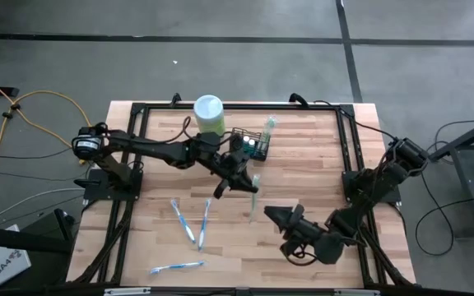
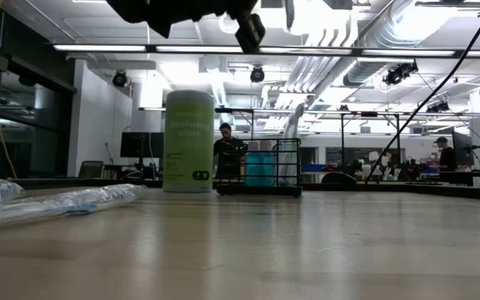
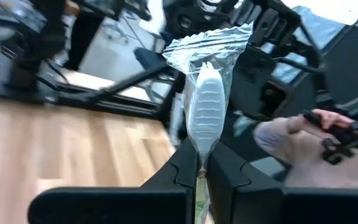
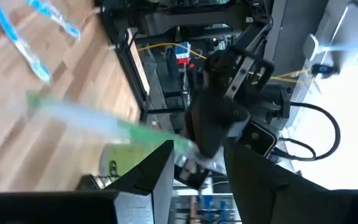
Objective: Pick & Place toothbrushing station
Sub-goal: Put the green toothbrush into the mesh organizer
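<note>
A green toothbrush in clear wrapping (image 1: 254,201) hangs in the air over the table's middle, with my left gripper (image 1: 245,182) shut on it. My right gripper (image 1: 271,215) stands open a little to the near right of it, touching nothing; its wrist view shows the toothbrush (image 4: 86,118) beyond its fingers. The toothbrushing station, a black wire basket (image 1: 249,145), stands on the table at the far middle, with one wrapped toothbrush (image 1: 268,128) sticking up out of it. My left gripper pinches the wrapped toothbrush between its two fingers just below the brush head (image 3: 201,163). The white head and the crinkled wrapper end (image 3: 207,93) stick out past the fingertips. The fingers come level from the table's left. The toothbrush is lifted clear of the table.
A pale green canister with a white lid (image 1: 209,115) stands left of the basket. Blue wrapped toothbrushes (image 1: 184,220) (image 1: 205,222) (image 1: 176,266) lie on the table's near left. A black frame (image 1: 346,140) borders the wooden top.
</note>
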Action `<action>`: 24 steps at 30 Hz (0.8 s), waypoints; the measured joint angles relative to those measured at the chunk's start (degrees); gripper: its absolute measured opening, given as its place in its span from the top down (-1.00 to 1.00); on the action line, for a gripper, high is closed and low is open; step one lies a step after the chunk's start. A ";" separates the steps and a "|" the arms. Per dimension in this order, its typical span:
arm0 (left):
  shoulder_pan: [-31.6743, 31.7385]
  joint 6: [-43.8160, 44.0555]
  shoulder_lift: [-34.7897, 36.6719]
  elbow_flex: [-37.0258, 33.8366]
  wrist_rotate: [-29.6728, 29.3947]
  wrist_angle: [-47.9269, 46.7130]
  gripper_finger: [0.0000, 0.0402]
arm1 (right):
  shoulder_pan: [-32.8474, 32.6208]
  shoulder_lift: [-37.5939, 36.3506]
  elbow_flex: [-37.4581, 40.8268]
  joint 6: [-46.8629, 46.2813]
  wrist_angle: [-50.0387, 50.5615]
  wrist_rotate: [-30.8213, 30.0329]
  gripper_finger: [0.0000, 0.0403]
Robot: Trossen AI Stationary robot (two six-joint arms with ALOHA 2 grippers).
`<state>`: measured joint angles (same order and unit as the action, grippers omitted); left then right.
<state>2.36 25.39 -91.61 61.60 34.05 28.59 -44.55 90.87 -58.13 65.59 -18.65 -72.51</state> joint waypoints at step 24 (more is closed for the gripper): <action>12.20 -11.56 0.04 1.84 -22.51 -6.39 0.95 | -0.46 0.00 0.00 -25.90 0.15 -3.87 0.34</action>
<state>14.57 13.82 -91.57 63.45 11.55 22.20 -45.01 90.87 -58.13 39.69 -18.50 -76.38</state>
